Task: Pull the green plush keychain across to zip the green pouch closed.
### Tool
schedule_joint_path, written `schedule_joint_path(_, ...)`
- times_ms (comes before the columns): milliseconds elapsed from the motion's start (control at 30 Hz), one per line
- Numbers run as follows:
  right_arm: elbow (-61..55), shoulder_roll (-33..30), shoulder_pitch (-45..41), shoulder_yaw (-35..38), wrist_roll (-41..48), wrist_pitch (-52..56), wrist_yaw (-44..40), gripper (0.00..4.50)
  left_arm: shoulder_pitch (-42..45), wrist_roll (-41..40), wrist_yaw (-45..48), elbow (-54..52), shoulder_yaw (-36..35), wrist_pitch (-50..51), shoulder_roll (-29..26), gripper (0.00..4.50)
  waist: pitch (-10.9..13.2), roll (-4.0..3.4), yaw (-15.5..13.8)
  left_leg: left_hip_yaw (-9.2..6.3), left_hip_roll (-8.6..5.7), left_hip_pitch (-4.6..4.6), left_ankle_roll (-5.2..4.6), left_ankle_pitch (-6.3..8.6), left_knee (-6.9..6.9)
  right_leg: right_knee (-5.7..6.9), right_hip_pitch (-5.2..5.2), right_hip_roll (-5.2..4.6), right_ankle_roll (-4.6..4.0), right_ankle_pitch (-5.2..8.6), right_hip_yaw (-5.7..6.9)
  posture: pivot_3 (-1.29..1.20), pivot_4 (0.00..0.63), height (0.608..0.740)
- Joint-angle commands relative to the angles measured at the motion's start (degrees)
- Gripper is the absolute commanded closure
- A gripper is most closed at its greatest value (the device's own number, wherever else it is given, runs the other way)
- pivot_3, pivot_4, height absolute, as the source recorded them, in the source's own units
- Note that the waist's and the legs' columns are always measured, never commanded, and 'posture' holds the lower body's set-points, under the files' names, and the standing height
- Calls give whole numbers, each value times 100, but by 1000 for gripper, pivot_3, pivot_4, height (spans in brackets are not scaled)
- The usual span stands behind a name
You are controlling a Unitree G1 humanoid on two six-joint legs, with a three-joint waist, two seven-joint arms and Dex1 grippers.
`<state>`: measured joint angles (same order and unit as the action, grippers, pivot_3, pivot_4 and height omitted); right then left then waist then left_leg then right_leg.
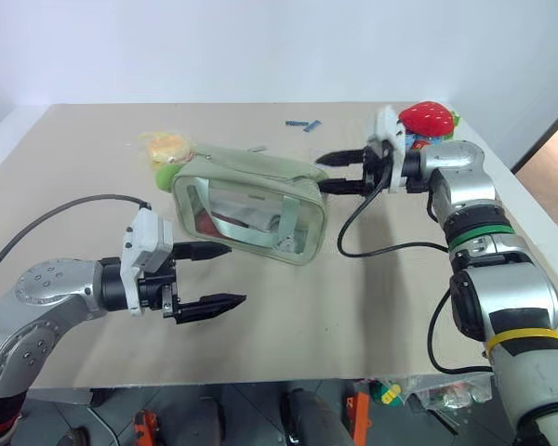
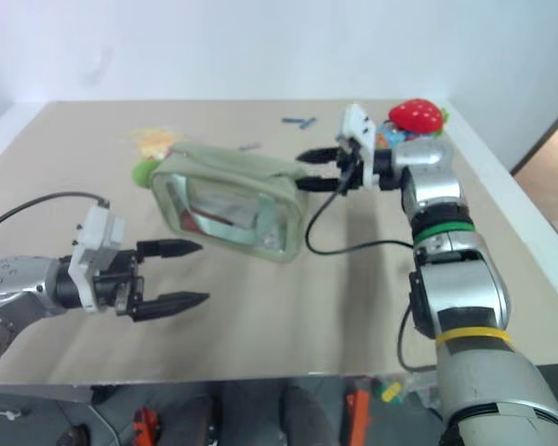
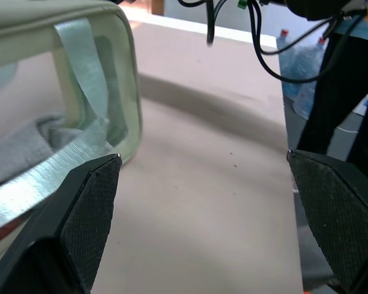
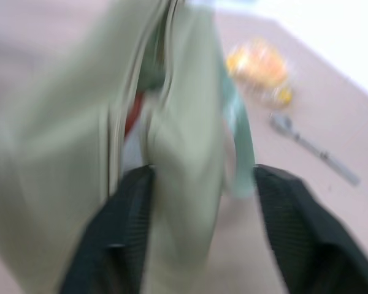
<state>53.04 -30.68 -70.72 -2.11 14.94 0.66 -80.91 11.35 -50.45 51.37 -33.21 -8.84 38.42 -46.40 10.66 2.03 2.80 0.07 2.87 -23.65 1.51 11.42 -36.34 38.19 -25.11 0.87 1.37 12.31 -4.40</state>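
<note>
Now my spread left hand [image 1: 203, 276] sits nearer the green plush keychain [image 1: 166, 174], at the green pouch's [image 1: 251, 204] far-left end; right hand [image 1: 338, 172] gapes at the right end.

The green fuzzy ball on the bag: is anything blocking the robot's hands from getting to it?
Yes. The green pouch itself lies between the green plush keychain at its far-left end and both open grippers: left gripper, right gripper.

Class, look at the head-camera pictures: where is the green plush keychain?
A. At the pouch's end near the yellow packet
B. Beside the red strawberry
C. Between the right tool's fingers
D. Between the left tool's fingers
A: the keychain sits at the pouch's far-left end, next to the yellow packet, away from both tools.
</note>
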Motion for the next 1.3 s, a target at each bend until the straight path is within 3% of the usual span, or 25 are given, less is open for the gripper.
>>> schedule_joint_path(33,-1084,-228,132,452,488,876,198,30,170,-68,-114,-65,-100,-124,120,0,0,1,-4,0,0,0,0,0,-1,1,1,0,1,0,0,0,150,740)
schedule_joint_path(233,-3865,-514,1632,990,1004,2240,1337,30,436,294,-138,165,70,-299,212,0,-1,1,-45,-14,-3,-4,0,0,-5,-1,7,-3,3,6,14,0,150,740)
schedule_joint_path(433,-6296,-318,3186,1030,1370,3185,2547,30,778,704,-293,522,96,-586,454,0,-1,-3,8,-8,-2,-3,0,0,-6,4,-1,1,7,1,4,0,150,740)
schedule_joint_path(567,-7027,-6,3671,817,1408,3460,3186,30,916,926,-213,640,270,-694,547,0,-2,-3,11,-11,4,5,1,-2,-7,8,2,10,7,-3,3,0,150,740)
schedule_joint_path(767,-7167,31,3871,526,1309,3489,3377,30,952,1042,-153,712,370,-755,606,0,-4,0,0,-7,-1,3,2,-7,-21,4,10,5,5,-5,0,0,150,740)
schedule_joint_path(900,-7091,66,4081,355,1204,3322,3439,1100,917,1069,-167,676,377,-724,641,0,-4,0,-2,-7,-1,2,2,-7,-19,3,9,5,6,-5,-2,0,150,740)
schedule_joint_path(1200,-6732,35,4006,212,961,2697,3239,4312,822,1099,-210,609,318,-656,621,0,-3,0,4,-8,0,2,2,-7,-16,3,7,7,14,-9,-1,0,150,740)
schedule_joint_path(1300,-6490,2,3841,200,931,2226,2892,4477,804,1107,-217,600,321,-653,612,0,-3,0,4,-8,0,2,2,-7,-16,3,7,7,13,-9,-1,0,150,740)
